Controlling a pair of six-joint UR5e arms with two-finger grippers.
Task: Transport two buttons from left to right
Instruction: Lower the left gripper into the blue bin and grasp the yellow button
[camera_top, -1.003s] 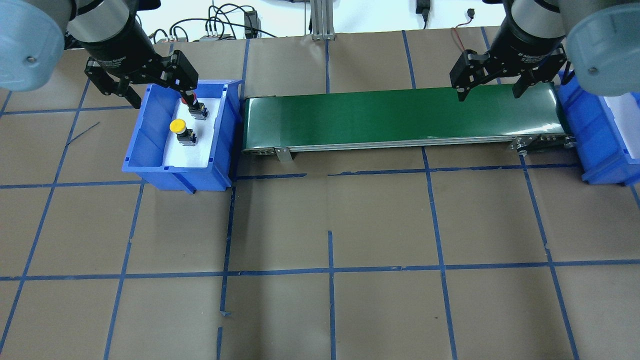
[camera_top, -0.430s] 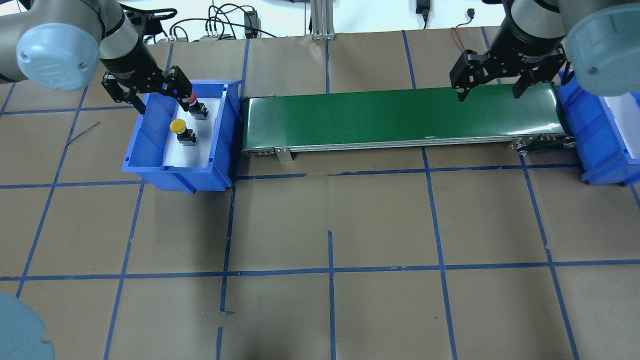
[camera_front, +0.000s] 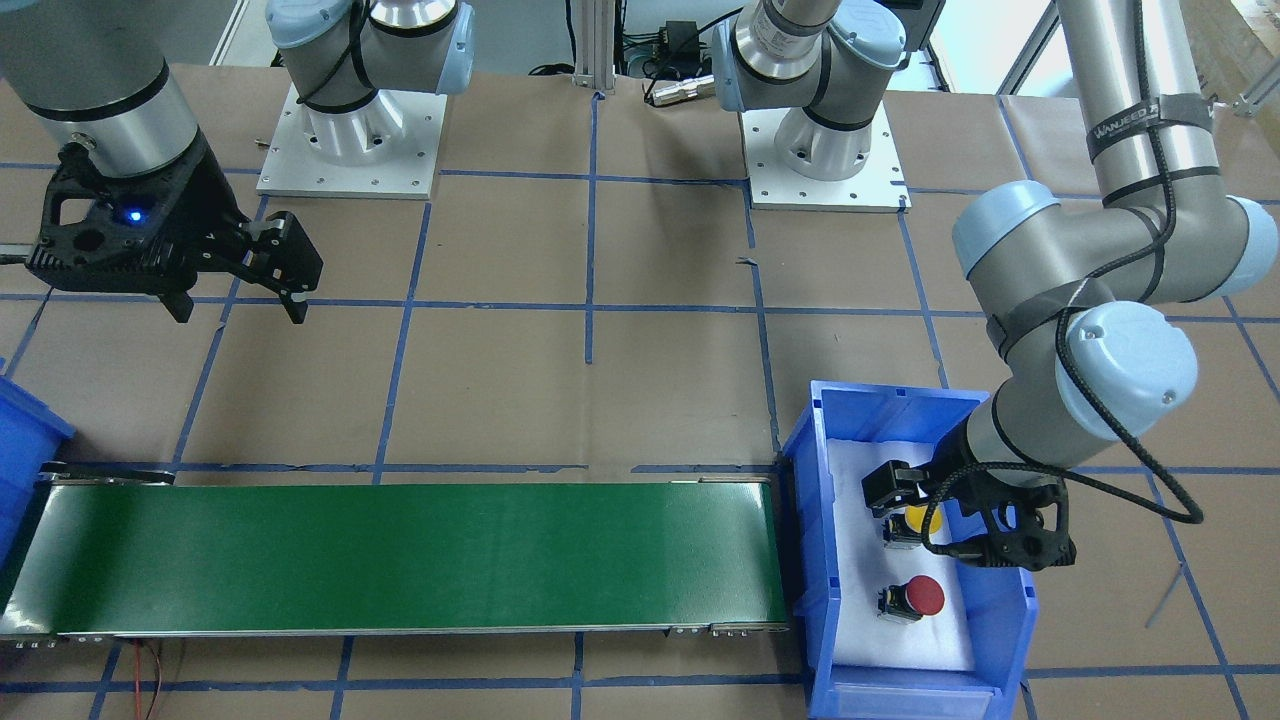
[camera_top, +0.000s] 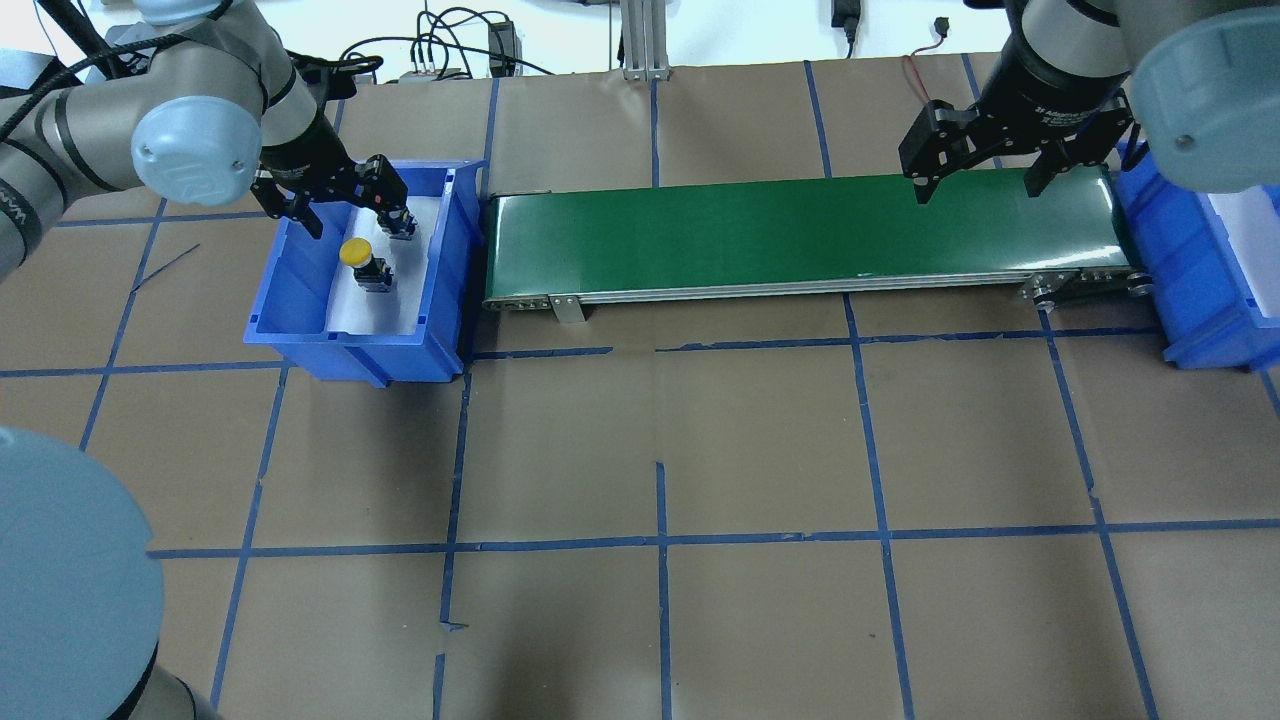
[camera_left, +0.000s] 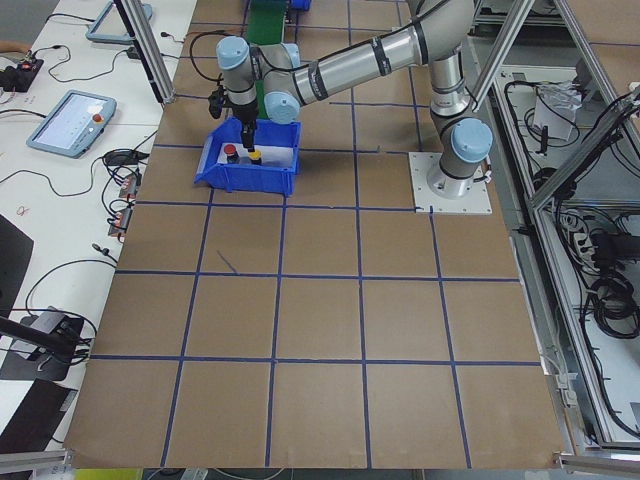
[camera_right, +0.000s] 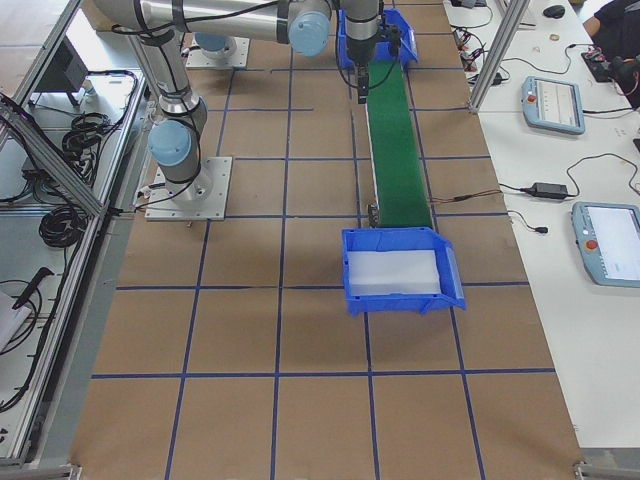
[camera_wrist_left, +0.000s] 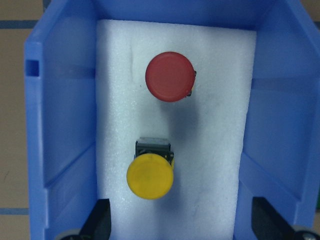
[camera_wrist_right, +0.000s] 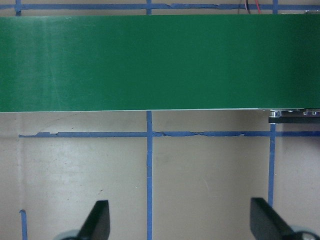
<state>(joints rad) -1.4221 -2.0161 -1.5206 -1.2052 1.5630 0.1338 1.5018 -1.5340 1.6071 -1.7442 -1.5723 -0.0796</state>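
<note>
Two buttons stand on white foam in the left blue bin (camera_top: 350, 345). In the left wrist view the yellow button (camera_wrist_left: 150, 176) lies close to the fingertips and the red button (camera_wrist_left: 169, 76) farther off. My left gripper (camera_top: 350, 205) hangs open low over the bin, with nothing between its fingers (camera_wrist_left: 100, 222). From the front, the left gripper (camera_front: 955, 515) partly covers the yellow button (camera_front: 915, 520), while the red button (camera_front: 922, 595) is in plain sight. My right gripper (camera_top: 980, 185) stays open above the table in front of the conveyor and holds nothing.
A green conveyor belt (camera_top: 800, 235) runs between the left bin and a second blue bin (camera_top: 1190, 260) at the right, which is lined with white foam (camera_right: 393, 272). Brown paper with blue tape lines covers the table (camera_top: 660, 450).
My left gripper has come down and drawn in over the left bin, still open. Neither button has moved, and the right arm is where it was.
</note>
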